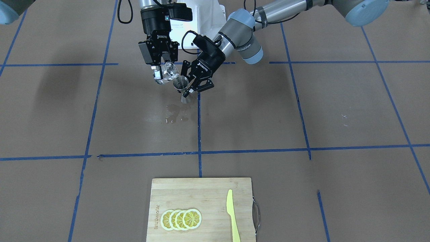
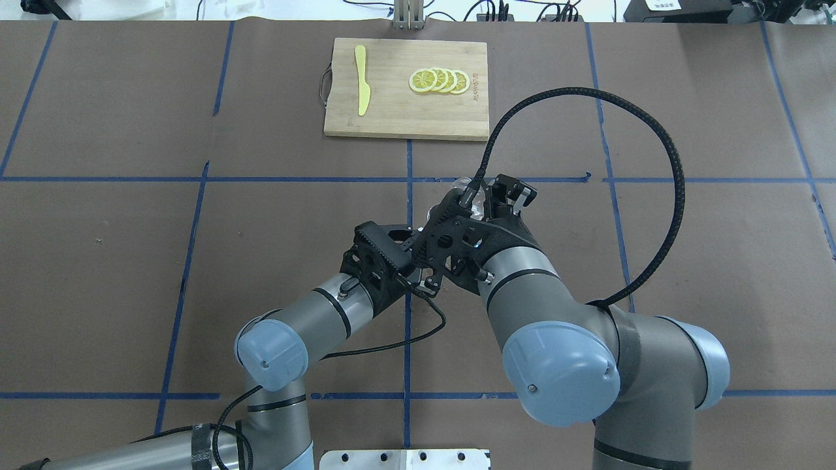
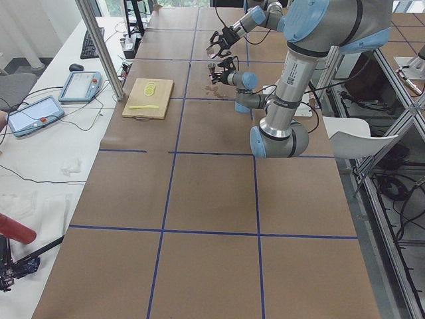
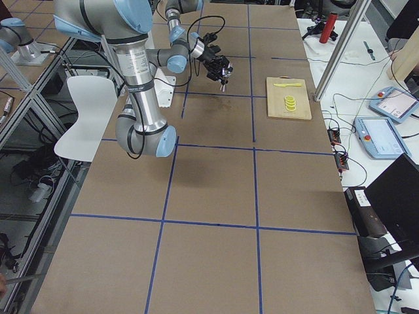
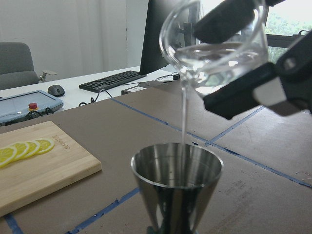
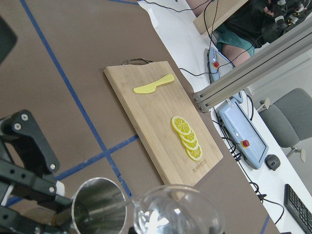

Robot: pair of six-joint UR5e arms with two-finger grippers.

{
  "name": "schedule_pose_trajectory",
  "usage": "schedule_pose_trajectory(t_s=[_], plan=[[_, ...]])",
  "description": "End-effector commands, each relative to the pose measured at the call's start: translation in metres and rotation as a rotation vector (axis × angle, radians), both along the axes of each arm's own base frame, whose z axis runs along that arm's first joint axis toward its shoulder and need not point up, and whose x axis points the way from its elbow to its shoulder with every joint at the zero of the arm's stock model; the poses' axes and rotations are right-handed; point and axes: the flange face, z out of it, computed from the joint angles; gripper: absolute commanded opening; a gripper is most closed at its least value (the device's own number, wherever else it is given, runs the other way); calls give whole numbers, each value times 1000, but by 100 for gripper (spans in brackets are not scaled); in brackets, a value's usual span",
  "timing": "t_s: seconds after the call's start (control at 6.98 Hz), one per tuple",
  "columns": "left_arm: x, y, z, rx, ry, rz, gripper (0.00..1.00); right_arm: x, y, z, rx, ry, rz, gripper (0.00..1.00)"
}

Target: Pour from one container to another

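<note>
The clear glass cup (image 1: 169,71) hangs tilted above the table, and my right gripper (image 1: 164,74) is shut on it. A thin stream of clear liquid (image 5: 184,114) falls from its lip into the steel jigger (image 1: 181,84). The jigger stands upright just below and beside the glass, with my left gripper (image 1: 186,91) shut on its waist. The left wrist view has the jigger's open cone (image 5: 176,180) right under the glass (image 5: 214,44). From the right wrist, the glass rim (image 6: 175,214) shows next to the jigger's mouth (image 6: 97,209). Both arms hide the cup and jigger in the overhead view.
A wet patch (image 1: 176,112) lies on the brown table cover under the jigger. At the table's far side from the robot sits a wooden cutting board (image 1: 201,191) with lemon slices (image 1: 181,219) and a yellow knife (image 1: 232,215).
</note>
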Motion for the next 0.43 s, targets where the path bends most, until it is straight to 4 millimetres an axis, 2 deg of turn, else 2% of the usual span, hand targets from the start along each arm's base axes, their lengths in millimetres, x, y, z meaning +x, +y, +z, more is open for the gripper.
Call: schedule_pose_trajectory(t_s=[0.0, 0.29], plan=[[0, 0, -1, 0, 2, 0, 0, 3, -1, -1, 3, 39, 0, 22], [0, 1, -2, 1, 3, 1, 0, 5, -2, -2, 5, 47, 4, 22]])
